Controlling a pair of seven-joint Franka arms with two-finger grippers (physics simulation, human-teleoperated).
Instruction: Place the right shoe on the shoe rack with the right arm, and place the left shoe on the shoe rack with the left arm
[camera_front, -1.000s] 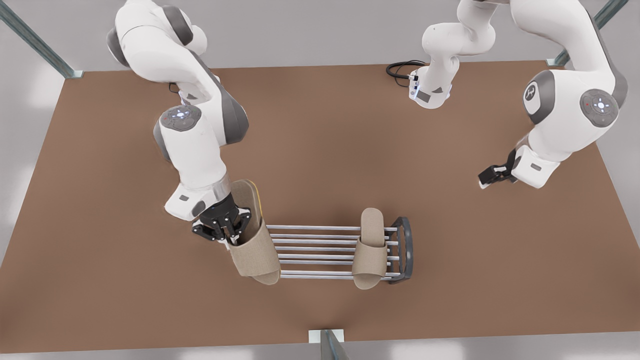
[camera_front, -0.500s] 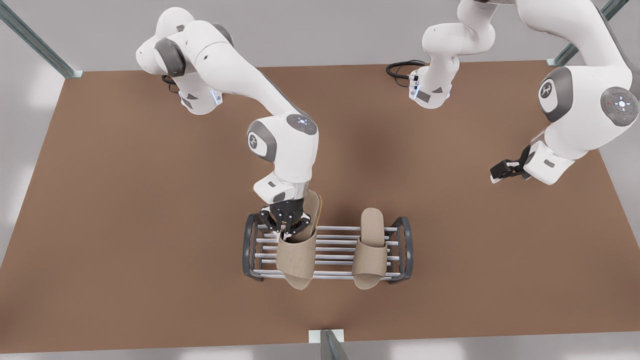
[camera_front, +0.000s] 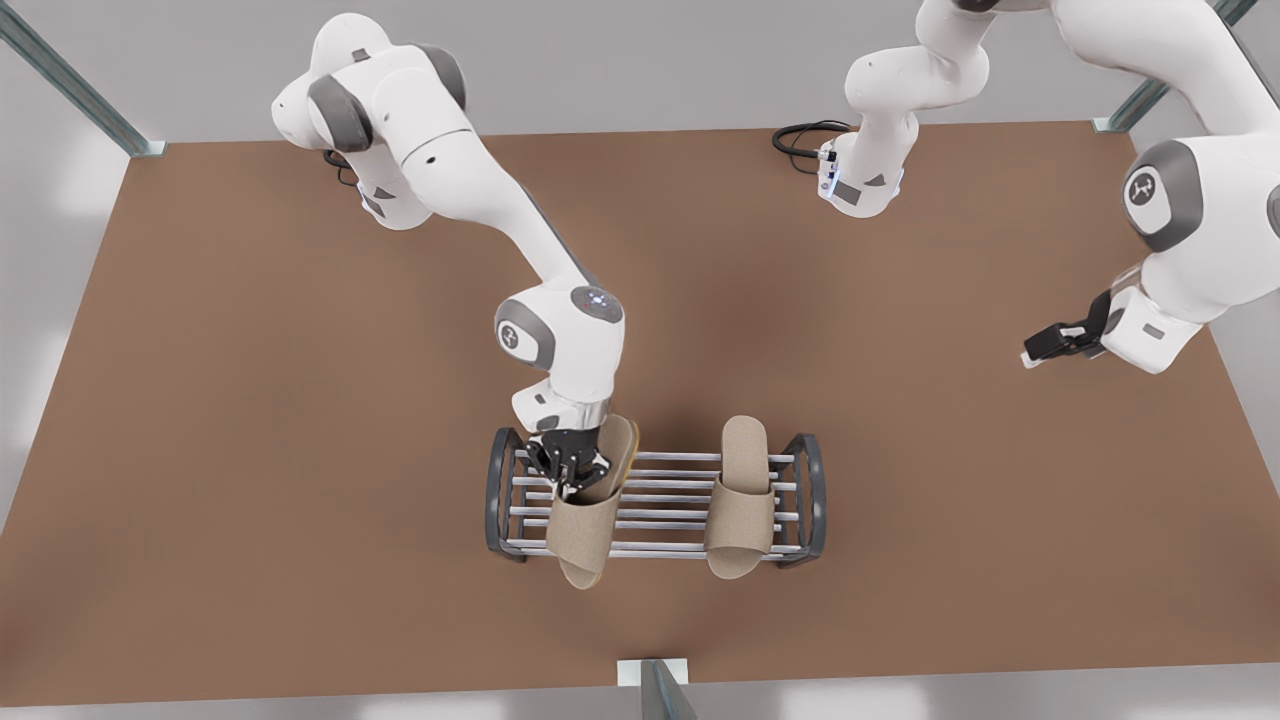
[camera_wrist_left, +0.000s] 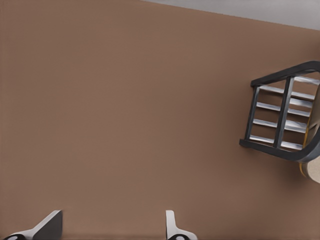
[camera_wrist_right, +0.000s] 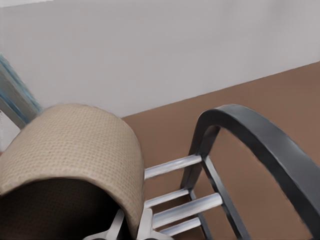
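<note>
Right gripper (camera_front: 572, 470) is clamped on the strap edge of the right shoe (camera_front: 583, 525), one finger inside the strap and one outside as the right wrist view shows; that shoe sits over the shoe rack (camera_front: 505, 495) toward the front view's left end, heel tipped up under the wrist, toe poking past the near bar; whether the sole is fully down on the bars is hard to tell. Left shoe (camera_front: 741, 500) already lies flat across the bars near the front view's right end, well apart from the held one. Left gripper (camera_front: 1052, 343) hangs over bare table (camera_front: 250, 420) at the far right of the front view, fingers (camera_wrist_left: 47, 227) spread apart and holding nothing; left arm waits.

Step in hand: setting the right shoe on the rack, last placement of the task by my reading. Next move calls for lowering the heel so the sole rests level on the bars; then opening the fingers and lifting straight up so the strap isn't dragged; risk is the shoe tipping off the near edge since the toe overhangs.
</note>
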